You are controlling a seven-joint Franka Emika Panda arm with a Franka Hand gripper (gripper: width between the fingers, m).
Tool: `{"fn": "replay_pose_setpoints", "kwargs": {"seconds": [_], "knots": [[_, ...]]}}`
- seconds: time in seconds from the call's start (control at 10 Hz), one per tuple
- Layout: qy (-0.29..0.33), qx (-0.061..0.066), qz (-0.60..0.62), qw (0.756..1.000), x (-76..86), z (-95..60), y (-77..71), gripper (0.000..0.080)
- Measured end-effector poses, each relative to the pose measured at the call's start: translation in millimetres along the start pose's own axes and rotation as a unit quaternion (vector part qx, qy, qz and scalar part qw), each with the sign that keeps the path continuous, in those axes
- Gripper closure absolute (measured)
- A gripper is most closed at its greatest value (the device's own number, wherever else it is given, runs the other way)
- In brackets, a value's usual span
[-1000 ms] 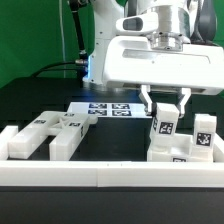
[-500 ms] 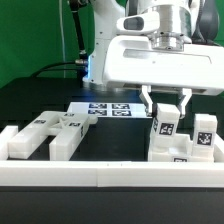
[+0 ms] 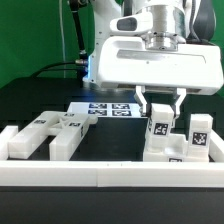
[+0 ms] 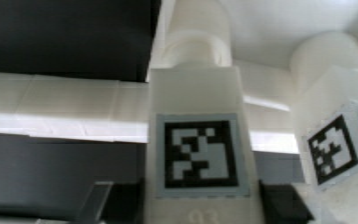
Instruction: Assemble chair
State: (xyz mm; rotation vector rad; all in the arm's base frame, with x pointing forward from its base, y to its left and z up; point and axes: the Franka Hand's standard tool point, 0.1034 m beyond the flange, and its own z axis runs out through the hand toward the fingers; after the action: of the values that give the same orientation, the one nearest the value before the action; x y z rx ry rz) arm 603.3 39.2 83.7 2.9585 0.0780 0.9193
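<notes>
- Exterior view: a white Franka arm [image 3: 150,62] comes down from above on the exterior view's right. Its wrist is tilted and the gripper [image 3: 161,103] slants down toward the black table [image 3: 30,105].
- The gripper's two fingers [image 3: 144,103] sit on either side of the top of an upright white blocky plastic post [image 3: 159,135], which bears a black-and-white square tag. They are drawn in to the post's width and grip it near its upper end.
- This post stands on a white plastic slab [image 3: 158,158] near the front of the table, on the exterior view's right.
- A second white tagged post [image 3: 200,138] stands just beside it on the same slab, toward the exterior view's right. The gripper does not touch it.
- Wrist view: the gripped post [image 4: 197,100] fills the middle with its tag facing the camera. A dark finger [image 4: 119,205] lies close against each side, and the second post [image 4: 336,120] rises next to it.
- A joined white blocky piece with two long bars lies well apart, on the exterior view's left.
- The marker board [image 3: 105,108] lies flat farther back, between this piece and the posts.
- A white border rail [image 3: 100,177] runs along the front.
</notes>
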Motion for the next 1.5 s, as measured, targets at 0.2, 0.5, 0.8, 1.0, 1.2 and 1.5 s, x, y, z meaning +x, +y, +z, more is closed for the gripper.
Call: {"fn": "replay_pose_setpoints", "kwargs": {"seconds": [0.2,0.5,0.8,1.0,1.2,1.5], "knots": [[0.001,0.004,0.005,1.000,1.1,1.6,4.4,0.0509],[0.000,0.013,0.012,1.000,4.0,4.2,8.4,0.0509],[-0.004,0.016,0.015,1.000,5.6,5.2,9.4,0.0509],[-0.005,0.016,0.015,1.000,5.2,5.5,9.3,0.0497],[-0.008,0.017,0.015,1.000,3.7,6.2,9.2,0.0307],[-0.010,0.017,0.014,1.000,3.0,6.4,8.6,0.0160]]}}
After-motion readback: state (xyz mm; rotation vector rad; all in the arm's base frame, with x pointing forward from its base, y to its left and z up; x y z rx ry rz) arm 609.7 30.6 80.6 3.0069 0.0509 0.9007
